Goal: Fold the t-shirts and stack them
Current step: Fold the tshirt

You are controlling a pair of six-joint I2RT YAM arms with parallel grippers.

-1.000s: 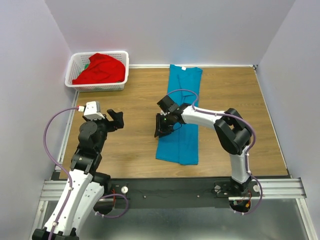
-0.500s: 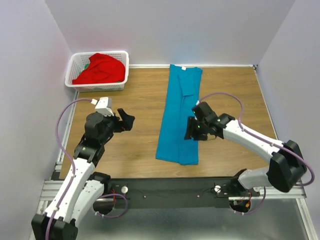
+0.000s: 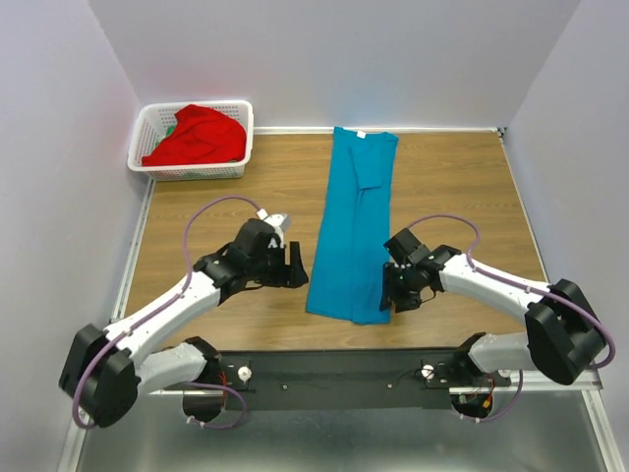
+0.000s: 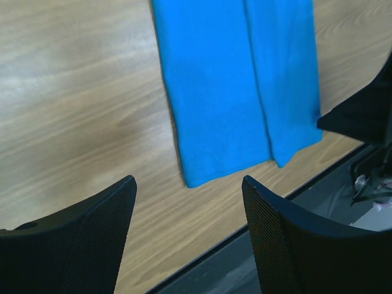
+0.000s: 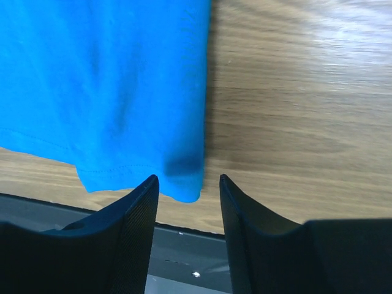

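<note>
The left gripper (image 3: 295, 265) has swung in beside the teal-blue t-shirt (image 3: 350, 226) (near-left corner). The right gripper (image 3: 393, 296) has slid to its near-right corner.

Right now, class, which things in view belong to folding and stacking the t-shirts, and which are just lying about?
Job: teal shirt, folded lengthwise on the table; red shirt, heaped in the basket.
Lying about: the basket itself.
</note>
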